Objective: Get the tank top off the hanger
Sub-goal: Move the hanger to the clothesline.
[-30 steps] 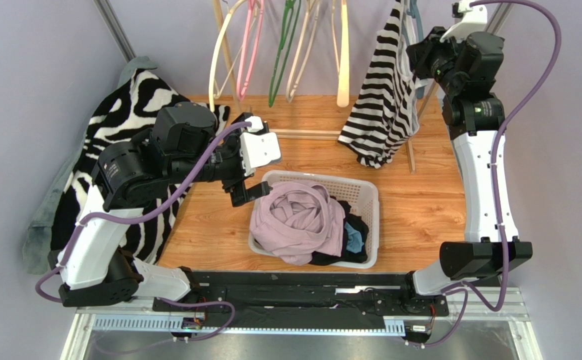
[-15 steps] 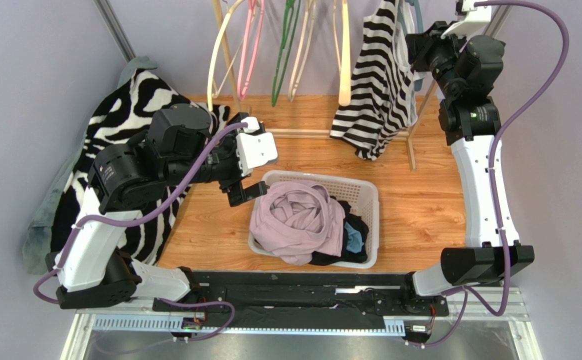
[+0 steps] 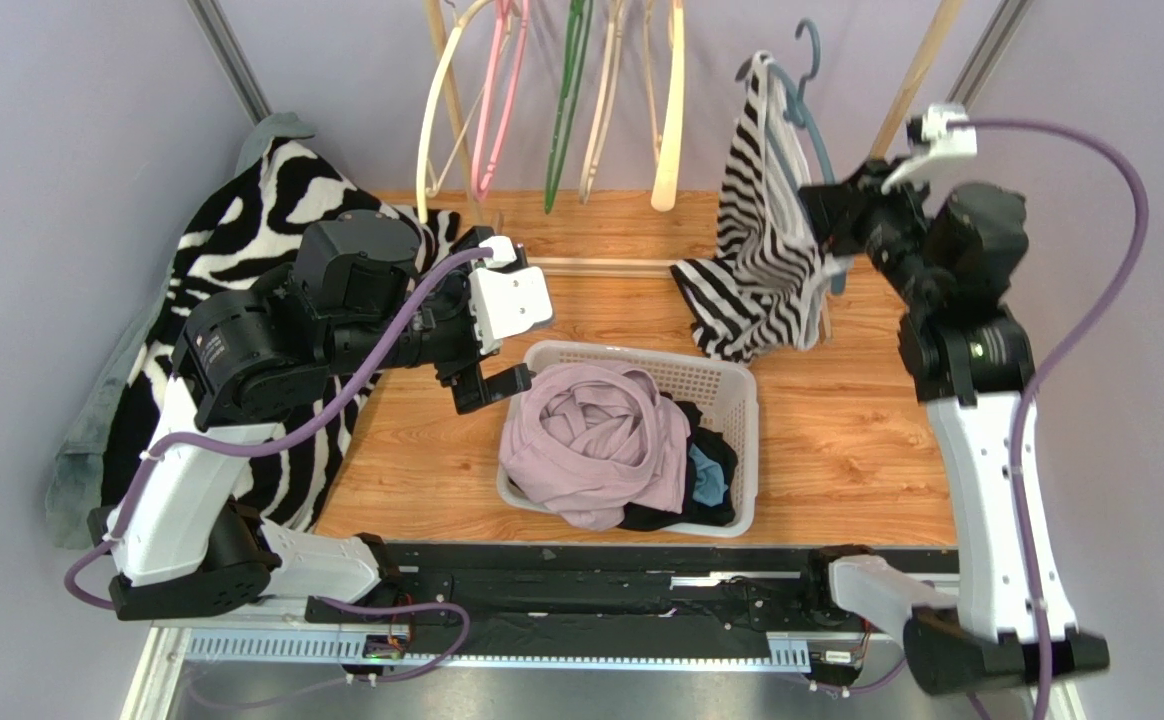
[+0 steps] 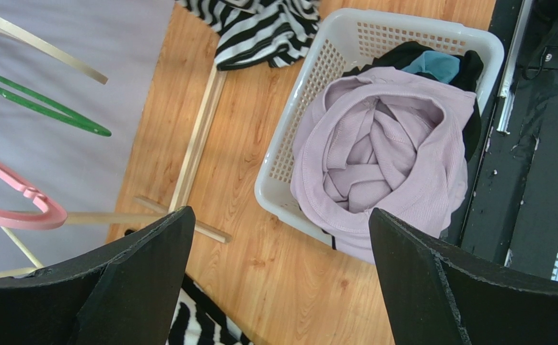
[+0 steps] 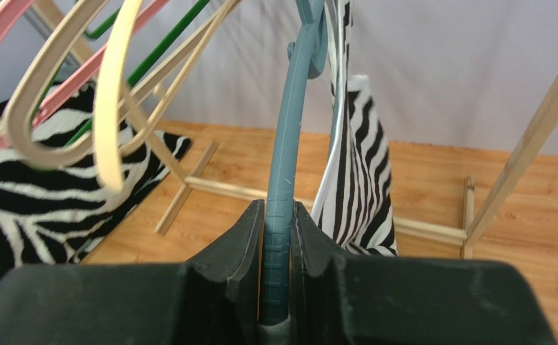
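At far right, the right fingers (image 5: 246, 244), clenched on the hanger (image 5: 289, 129), have drawn it nearer, tank top (image 3: 754, 255) still on; left fingers (image 4: 419, 280) still open.

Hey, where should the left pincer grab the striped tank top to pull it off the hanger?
Probably the bunched lower hem of the tank top, approached from the left over the basket. The right pincer clamps the hanger on the other side, and the cloth droops down to the table there.
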